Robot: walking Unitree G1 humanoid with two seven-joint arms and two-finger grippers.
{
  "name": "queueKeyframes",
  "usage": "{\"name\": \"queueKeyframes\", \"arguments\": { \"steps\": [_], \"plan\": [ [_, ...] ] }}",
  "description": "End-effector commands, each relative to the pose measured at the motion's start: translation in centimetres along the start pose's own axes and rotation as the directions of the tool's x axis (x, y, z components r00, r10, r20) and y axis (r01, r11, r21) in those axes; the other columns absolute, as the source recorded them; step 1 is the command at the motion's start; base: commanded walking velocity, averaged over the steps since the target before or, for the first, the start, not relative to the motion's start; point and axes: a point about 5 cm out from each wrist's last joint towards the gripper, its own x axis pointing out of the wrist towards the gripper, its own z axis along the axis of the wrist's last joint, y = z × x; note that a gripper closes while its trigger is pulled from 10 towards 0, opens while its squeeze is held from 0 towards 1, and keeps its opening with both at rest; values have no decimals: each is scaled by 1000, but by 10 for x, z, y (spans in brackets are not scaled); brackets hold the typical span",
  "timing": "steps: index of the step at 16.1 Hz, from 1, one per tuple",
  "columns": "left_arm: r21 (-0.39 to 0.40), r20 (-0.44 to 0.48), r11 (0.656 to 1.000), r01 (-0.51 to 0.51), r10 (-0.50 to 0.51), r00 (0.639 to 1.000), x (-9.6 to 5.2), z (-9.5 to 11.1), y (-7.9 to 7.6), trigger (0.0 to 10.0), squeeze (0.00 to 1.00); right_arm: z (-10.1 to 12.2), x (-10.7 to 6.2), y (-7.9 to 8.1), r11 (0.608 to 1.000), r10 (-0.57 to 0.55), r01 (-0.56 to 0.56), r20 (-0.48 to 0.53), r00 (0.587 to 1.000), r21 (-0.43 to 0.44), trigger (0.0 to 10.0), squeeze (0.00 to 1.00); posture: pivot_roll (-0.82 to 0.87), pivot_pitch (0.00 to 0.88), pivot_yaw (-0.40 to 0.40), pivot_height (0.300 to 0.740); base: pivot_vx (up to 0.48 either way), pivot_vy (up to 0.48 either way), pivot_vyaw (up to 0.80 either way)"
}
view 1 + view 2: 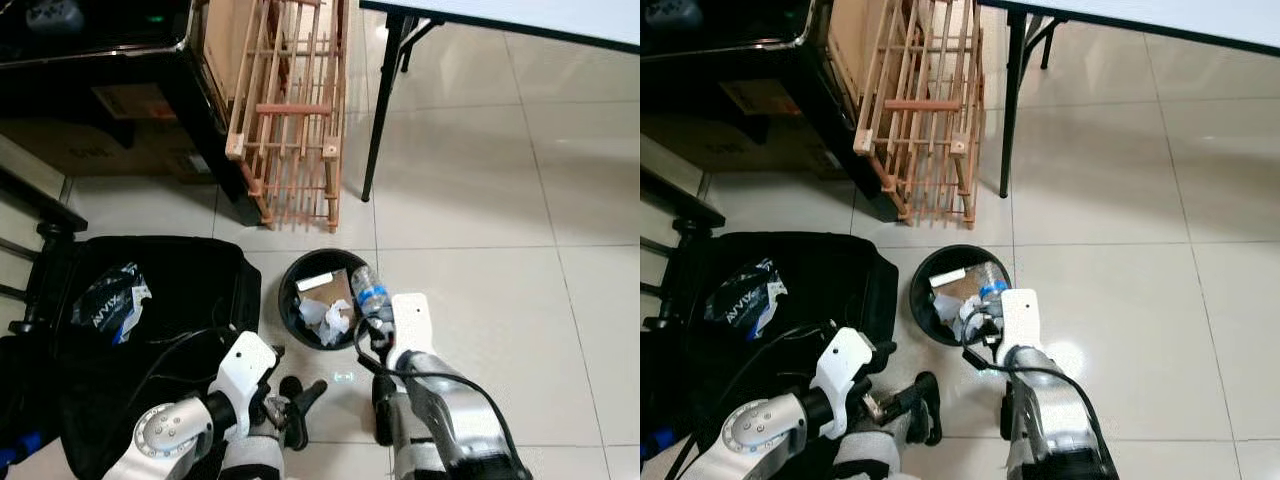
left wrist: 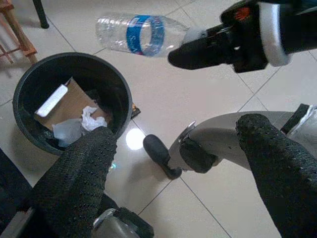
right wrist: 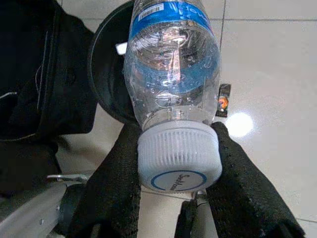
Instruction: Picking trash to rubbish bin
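Right wrist view: right claw (image 3: 171, 193) grips clear ribbed-cap bottle (image 3: 171, 64).

You have a wooden slatted rack (image 1: 290, 110) leaning by a dark cabinet (image 1: 100, 60), with a white table (image 1: 520, 15) to its right. A black bag (image 1: 150, 300) lies on the tiled floor (image 1: 480, 200), a crumpled wrapper (image 1: 112, 300) on top.
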Motion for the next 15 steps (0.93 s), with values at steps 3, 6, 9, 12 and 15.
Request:
{"name": "queueKeyframes", "arguments": {
  "steps": [3, 6, 9, 12, 15],
  "plan": [
    [-1, -30, 1000, 18, -18, 999, -4, -5, -7, 10000, 0, -17, 13, 8, 999, 12, -8, -75, 997, 43, 10000, 0, 87, 455, 73, 740, 0, 0, 0],
    [10, -61, 999, 46, -45, 997, -11, -11, -4, 10000, 0, -21, 16, 5, 1000, -4, 6, -91, 996, 29, 10000, 0, 86, 459, 71, 740, 0, 0, 0],
    [15, -81, 997, 71, -69, 994, -11, -12, 0, 10000, 0, -31, 19, -4, 999, -29, 32, -111, 993, 21, 10000, 0, 86, 464, 73, 740, 0, 0, 0],
    [15, -70, 997, 74, -73, 995, -8, -10, -3, 10000, 0, -34, 21, -4, 999, -30, 33, -114, 993, 22, 10000, 0, 85, 458, 73, 740, 0, 0, 0],
    [7, -75, 995, 95, -94, 993, -9, -13, -9, 10000, 0, -30, 24, -4, 999, -32, 34, -93, 995, 10, 10000, 0, 86, 454, 73, 740, 0, 0, 0]
  ]
}}
